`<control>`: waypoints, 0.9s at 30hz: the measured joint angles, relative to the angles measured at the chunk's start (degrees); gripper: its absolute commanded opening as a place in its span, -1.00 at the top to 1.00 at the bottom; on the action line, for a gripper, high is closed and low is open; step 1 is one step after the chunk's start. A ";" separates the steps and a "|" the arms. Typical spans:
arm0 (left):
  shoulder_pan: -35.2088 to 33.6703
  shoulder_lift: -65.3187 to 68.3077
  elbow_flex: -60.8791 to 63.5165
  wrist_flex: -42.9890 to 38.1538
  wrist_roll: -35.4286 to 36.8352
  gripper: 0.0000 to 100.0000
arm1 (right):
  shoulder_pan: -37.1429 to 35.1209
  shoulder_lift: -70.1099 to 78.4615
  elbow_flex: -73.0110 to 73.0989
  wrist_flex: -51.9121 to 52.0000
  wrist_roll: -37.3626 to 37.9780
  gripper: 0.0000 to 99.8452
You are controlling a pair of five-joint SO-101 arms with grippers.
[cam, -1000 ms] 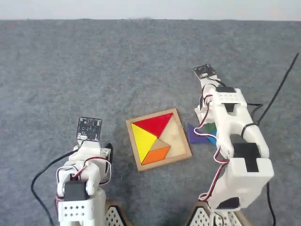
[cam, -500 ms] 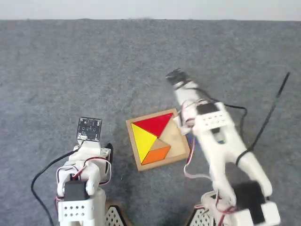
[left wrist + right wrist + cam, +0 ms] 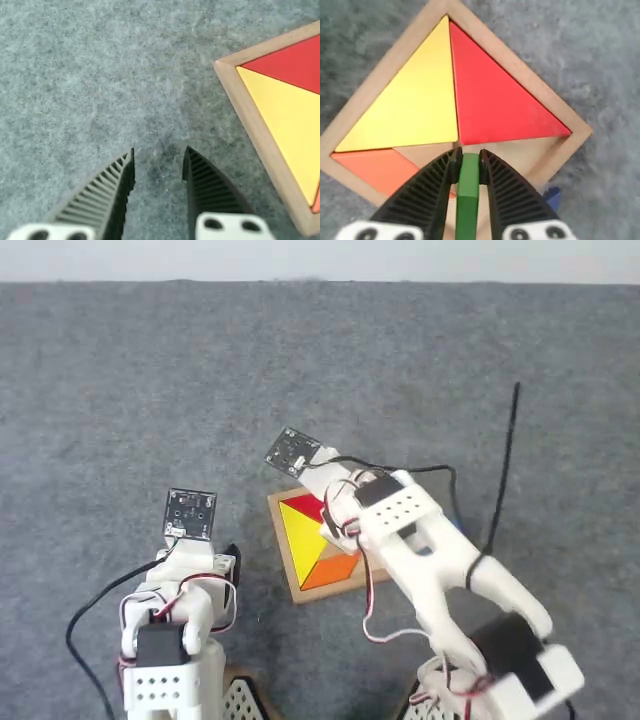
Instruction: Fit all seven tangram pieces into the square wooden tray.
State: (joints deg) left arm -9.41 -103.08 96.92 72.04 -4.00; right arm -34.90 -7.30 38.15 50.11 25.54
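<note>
The square wooden tray lies under my right gripper, which is shut on a green piece held edge-up over the bare wood at the tray's middle. In the tray lie a yellow triangle, a red triangle and an orange parallelogram. From above, the right arm covers much of the tray; the yellow triangle and the orange piece show beside it. My left gripper is open over bare mat, just off the tray's corner.
A blue piece lies on the grey mat just outside the tray's edge. The left arm stands at the near left. A black cable rises behind the right arm. The mat stretches wide toward the far side.
The right arm has swung left, from the loose pieces right of the tray to over the tray, carrying the green piece. The left arm has kept still.
</note>
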 measured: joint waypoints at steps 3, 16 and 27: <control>0.00 0.00 0.00 0.00 0.00 0.69 | -0.18 3.25 -1.49 0.00 0.18 0.98; 0.00 0.00 0.00 0.00 0.00 0.69 | -0.18 4.40 -2.29 0.00 0.18 0.72; 0.00 0.00 0.00 0.00 0.00 0.69 | -0.18 4.40 -3.08 0.00 0.18 0.70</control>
State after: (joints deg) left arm -9.41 -103.08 96.92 72.04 -4.00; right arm -35.08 -2.90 35.08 50.11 25.71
